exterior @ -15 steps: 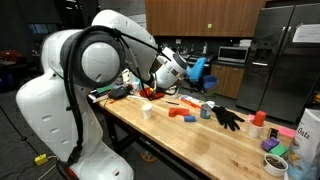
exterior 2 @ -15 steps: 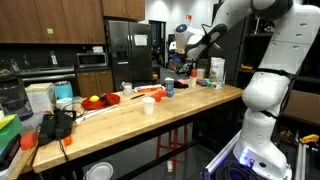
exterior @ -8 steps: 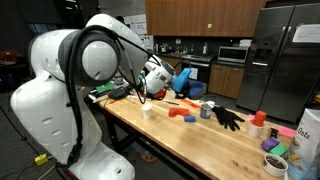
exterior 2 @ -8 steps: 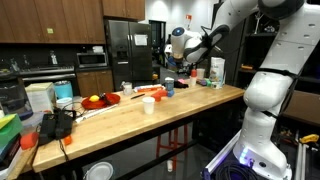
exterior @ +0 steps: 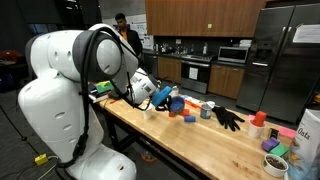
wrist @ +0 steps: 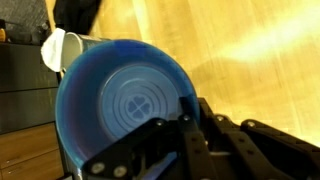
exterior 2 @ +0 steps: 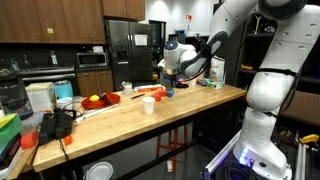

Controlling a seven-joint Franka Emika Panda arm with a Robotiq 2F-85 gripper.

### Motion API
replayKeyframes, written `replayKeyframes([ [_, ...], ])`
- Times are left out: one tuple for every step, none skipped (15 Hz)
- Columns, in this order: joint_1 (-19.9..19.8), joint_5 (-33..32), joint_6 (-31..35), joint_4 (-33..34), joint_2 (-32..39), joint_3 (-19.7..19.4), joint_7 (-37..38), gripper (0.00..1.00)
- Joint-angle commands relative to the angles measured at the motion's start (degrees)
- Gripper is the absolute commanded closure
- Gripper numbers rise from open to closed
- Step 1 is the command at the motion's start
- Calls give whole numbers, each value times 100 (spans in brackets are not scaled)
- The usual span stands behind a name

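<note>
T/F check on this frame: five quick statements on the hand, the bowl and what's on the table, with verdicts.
1. The hand is clamped on the rim of a blue bowl. True.
2. The blue bowl has food in it. False: the wrist view shows its inside empty.
3. A white cup stands on the table near the bowl. True.
4. The table top is bare metal. False: it is light wood.
5. A black glove lies on the table, apart from the hand. True.
</note>
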Motion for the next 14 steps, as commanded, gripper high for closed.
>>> replayKeyframes([
  [128,248,70,-159,67,142,646,97],
  [160,331,85,-183,99,176,772,97],
  [184,421,107,-187,149,202,873,97],
  [196,487,140,-197,191,218,943,97],
  [197,527,177,-214,219,232,1012,97],
  [205,582,209,-191,270,245,1059,97],
  [200,624,292,-185,320,243,1112,97],
  [194,671,385,-175,380,241,1148,97],
  [187,735,506,-163,450,230,1165,97],
  [181,824,638,-136,546,220,1171,97],
  [173,896,779,-133,622,209,1174,97],
  [170,1021,941,-101,740,197,1133,97],
  [167,1140,1096,-78,844,190,1096,97],
  [164,1298,1246,-75,947,179,1027,97],
])
